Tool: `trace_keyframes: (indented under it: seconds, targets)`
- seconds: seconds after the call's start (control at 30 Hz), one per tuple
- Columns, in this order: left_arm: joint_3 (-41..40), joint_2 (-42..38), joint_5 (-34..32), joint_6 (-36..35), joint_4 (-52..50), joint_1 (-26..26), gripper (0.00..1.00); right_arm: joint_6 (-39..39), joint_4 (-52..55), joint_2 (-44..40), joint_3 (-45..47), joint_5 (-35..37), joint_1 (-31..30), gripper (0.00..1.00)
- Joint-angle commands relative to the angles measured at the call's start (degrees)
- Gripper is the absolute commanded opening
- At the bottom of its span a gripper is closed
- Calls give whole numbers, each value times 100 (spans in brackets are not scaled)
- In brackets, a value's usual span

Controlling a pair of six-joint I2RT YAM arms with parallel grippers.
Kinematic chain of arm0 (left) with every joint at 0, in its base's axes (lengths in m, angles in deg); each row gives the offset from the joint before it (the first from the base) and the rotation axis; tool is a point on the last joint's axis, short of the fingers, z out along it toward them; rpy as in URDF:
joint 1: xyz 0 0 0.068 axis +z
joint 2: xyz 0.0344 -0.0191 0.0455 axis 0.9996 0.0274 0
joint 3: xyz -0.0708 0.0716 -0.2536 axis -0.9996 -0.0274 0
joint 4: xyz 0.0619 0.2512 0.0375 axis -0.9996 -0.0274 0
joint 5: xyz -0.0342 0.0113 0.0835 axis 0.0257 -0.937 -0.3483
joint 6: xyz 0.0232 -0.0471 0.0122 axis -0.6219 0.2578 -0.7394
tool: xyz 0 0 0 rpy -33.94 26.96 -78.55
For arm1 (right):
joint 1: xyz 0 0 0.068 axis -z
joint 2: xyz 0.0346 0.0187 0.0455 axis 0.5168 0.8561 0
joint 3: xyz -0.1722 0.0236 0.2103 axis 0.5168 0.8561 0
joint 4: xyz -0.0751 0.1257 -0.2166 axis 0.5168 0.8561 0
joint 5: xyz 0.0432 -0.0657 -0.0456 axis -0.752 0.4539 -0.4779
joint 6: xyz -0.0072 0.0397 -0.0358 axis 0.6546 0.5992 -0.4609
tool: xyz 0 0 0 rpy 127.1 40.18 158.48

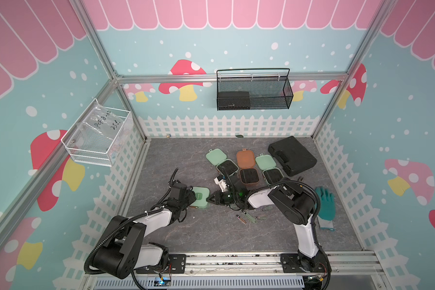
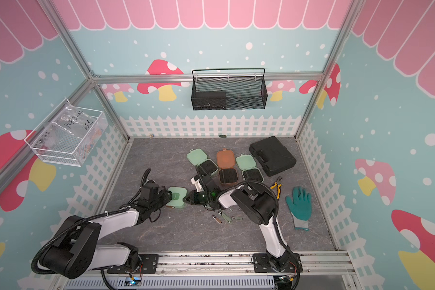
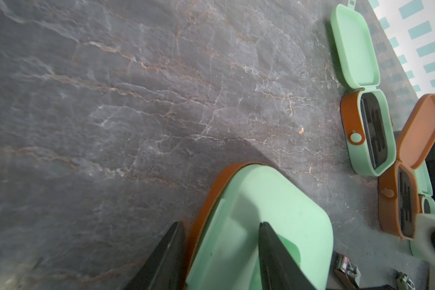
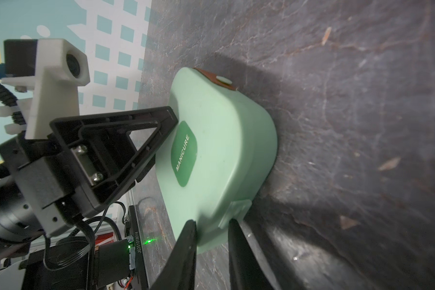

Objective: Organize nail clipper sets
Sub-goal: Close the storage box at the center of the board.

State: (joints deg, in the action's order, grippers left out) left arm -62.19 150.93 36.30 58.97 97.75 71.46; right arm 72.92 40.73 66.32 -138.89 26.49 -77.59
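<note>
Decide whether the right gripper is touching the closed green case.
Touching: in the right wrist view the right gripper pinches the closed green case at its end, no gap showing.

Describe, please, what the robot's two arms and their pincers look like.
Both arms, the left arm and the right arm, have glossy white link shells between chunky black joint housings. Black corrugated cable conduit loops along each. The left pincer and right pincer have black, tapering triangular fingers. A white camera mount sits on the left wrist; a green light glows near the right wrist.
</note>
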Motion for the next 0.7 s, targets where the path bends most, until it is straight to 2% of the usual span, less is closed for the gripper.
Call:
trace_keyframes:
  seconds: [0.0, 0.67]
  targets:
    - [-190, 419, 657, 222, -492, -305, 47, 112, 892, 586, 91, -48, -230, 24]
    - [-42, 811, 610, 349, -364, -551, 46, 158, 662, 678, -372, -383, -133, 31]
